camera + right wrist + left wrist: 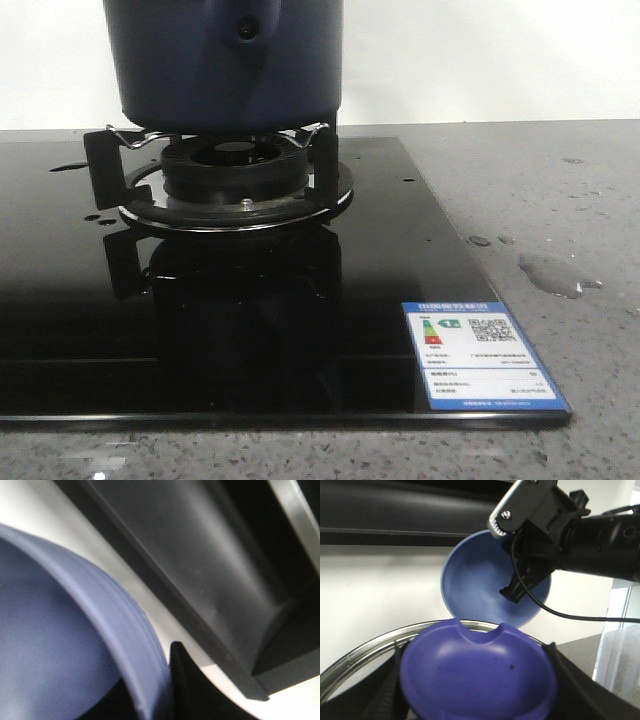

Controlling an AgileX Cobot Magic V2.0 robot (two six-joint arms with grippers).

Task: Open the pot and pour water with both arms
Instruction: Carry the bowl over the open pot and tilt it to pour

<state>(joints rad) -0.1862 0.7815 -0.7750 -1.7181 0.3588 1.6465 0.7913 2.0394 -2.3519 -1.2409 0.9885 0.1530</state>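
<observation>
1. The pot [225, 65] sits on the burner stand [235, 175] of the black glass hob [200, 320], at about 12 o'clock in the front view; its top is cut off by the frame, so the front view does not show whether it is open.
2. In the left wrist view, a violet lid-like piece [477, 672] with a steel rim lies close to the left gripper, seemingly held, though the fingers are hidden and their opening cannot be told.
3. The right gripper [520, 575] shows at 1 o'clock in that view, clamped on the rim of a periwinkle bowl [480, 580] that is tilted on edge (its hollow faces the camera).
4. Judging from this, the pouring step is in hand: the right arm should tip the bowl slowly, its lip directly over the pot's mouth.
5. Spilt water [550, 272] already lies on the grey counter [560, 180] at 3 o'clock, so a steady wrist matters.
6. The left arm should keep the lid well clear.
</observation>
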